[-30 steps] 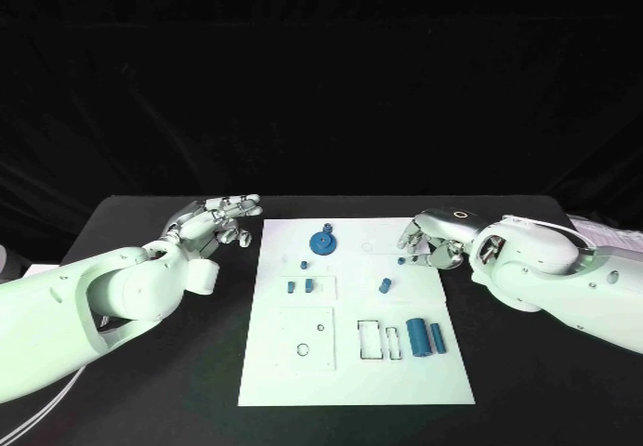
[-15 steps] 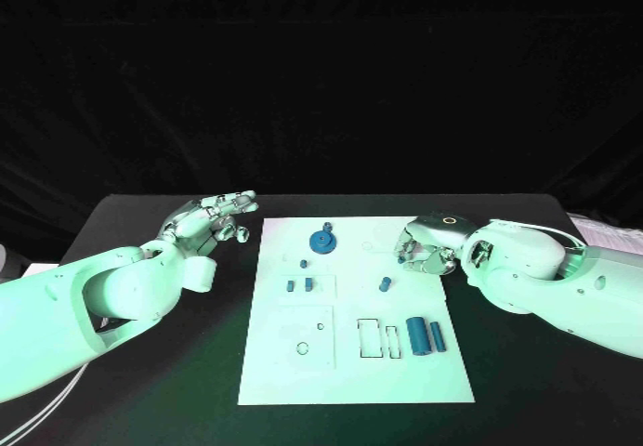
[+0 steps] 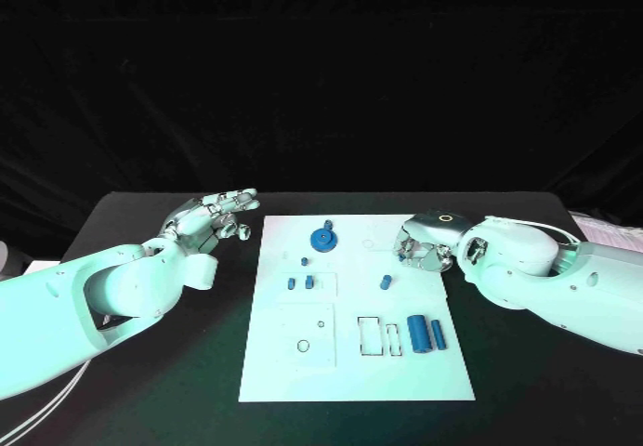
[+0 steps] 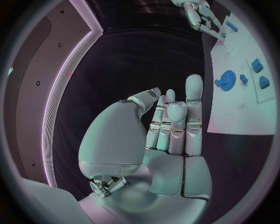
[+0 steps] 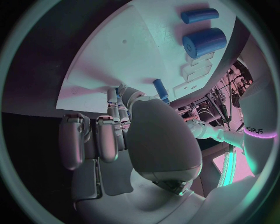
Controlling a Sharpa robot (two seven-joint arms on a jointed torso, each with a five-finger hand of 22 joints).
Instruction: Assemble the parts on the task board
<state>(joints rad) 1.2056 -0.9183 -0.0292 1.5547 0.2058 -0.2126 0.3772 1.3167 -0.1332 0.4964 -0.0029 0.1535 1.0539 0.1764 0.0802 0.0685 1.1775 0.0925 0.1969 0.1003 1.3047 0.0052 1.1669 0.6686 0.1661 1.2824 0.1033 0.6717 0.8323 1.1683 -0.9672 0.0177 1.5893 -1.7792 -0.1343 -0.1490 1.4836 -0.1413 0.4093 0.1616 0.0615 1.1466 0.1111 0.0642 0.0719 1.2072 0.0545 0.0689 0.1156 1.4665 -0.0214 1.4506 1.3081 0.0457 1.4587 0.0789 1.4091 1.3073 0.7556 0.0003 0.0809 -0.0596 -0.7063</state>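
The white task board (image 3: 355, 372) lies in the middle of the table. On it a blue gear (image 3: 323, 240) stands near the far end, two small blue blocks (image 3: 300, 282) lie left of centre, a small blue peg (image 3: 386, 282) lies right of centre, and two blue cylinders (image 3: 426, 333) lie near the right edge. My left hand (image 3: 215, 216) hovers left of the board's far corner, fingers stretched out and holding nothing. My right hand (image 3: 422, 249) sits at the board's right edge, fingers curled in with a small blue piece at their tips. The peg (image 5: 159, 88) lies just past its fingertips.
Outlined rectangular slots (image 3: 376, 336) are beside the cylinders, and a raised square plate (image 3: 306, 336) with holes takes the board's near left. Black table (image 3: 161, 372) lies bare on both sides. The left wrist view shows the gear (image 4: 226, 78) and my right hand (image 4: 198, 11) beyond.
My right hand has shifted a little inward, toward the board's right edge, with its fingers still curled. My left hand has stayed almost in place.
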